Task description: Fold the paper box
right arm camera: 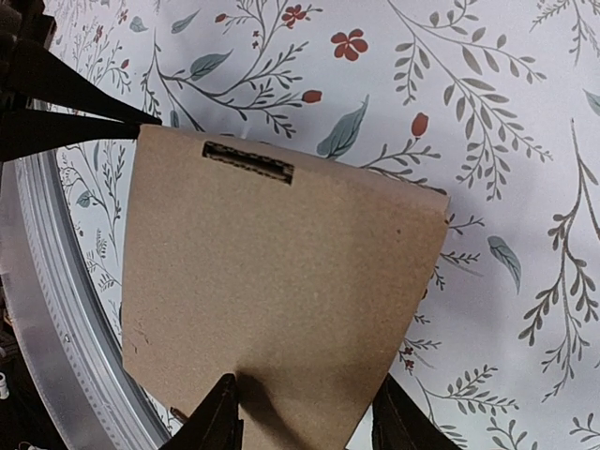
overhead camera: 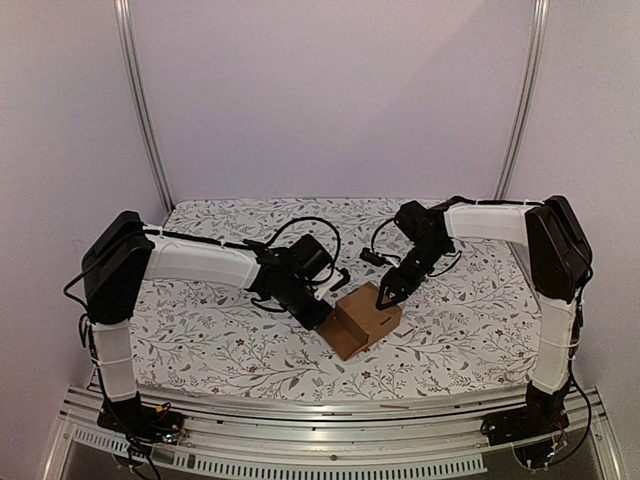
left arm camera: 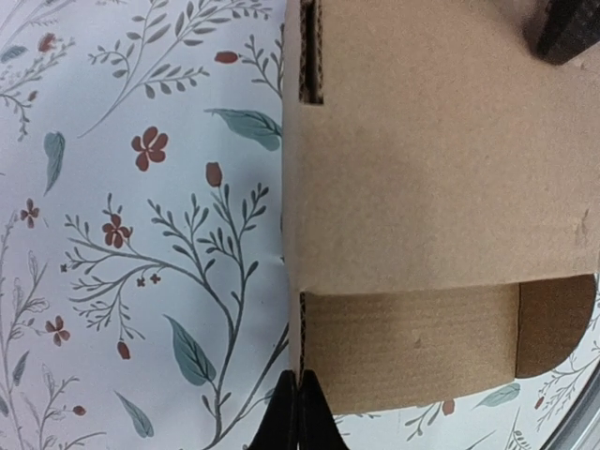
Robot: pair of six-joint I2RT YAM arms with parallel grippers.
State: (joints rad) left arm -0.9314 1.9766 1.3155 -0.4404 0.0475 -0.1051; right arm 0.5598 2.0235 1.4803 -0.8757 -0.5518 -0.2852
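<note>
box: paper box (overhead camera: 362, 320) mid-desk, toward near edge; cube formed, one end looks unclosed
left gripper (left arm camera: 300, 417): jaws closed, touching box edge
right gripper (right arm camera: 305, 412): jaws astride box, grip unclear

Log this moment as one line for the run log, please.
paper box: carton shape, on table | left tool: shut, at box edge | right tool: open, over top panel

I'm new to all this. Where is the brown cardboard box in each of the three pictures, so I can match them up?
Top external: the paper box sits just below the picture's centre.
Left wrist: it fills most of the right half.
Right wrist: it lies centre-left, reaching down to the bottom edge.
Shared landmark: the floral cloth beneath it.
</note>
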